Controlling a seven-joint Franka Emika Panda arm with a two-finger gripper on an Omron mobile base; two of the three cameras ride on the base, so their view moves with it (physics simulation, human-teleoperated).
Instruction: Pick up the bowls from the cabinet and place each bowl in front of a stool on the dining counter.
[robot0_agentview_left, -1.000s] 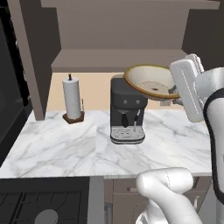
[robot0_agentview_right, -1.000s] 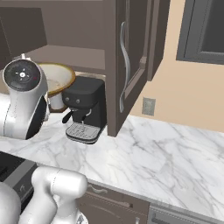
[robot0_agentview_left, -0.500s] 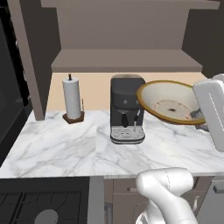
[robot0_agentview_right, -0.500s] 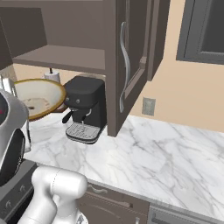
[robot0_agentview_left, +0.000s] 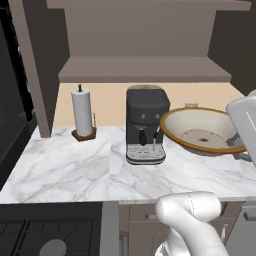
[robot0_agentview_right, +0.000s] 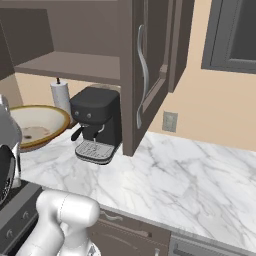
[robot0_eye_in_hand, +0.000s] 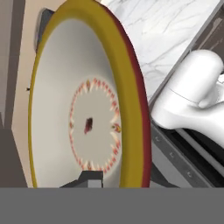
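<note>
1. i'm carrying the cream bowl in the air above the marble table, just right of the coffee machine in the left base view.
2. in the hand view the jaws are pinching the near rim of the cream bowl, one dark fingertip showing against its inner face.
3. the bowl is tilting, its hollow facing mostly up and its brownish ring in plain sight.
4. the cabinet is standing open, its shelf showing no bowl that i can see.
5. i'm judging the task as early: this bowl is out of the cabinet but not yet set down.
6. i'm not seeing the dining slab or any stool, so the drive over, the placing, and the wooden bowl are all left.
</note>
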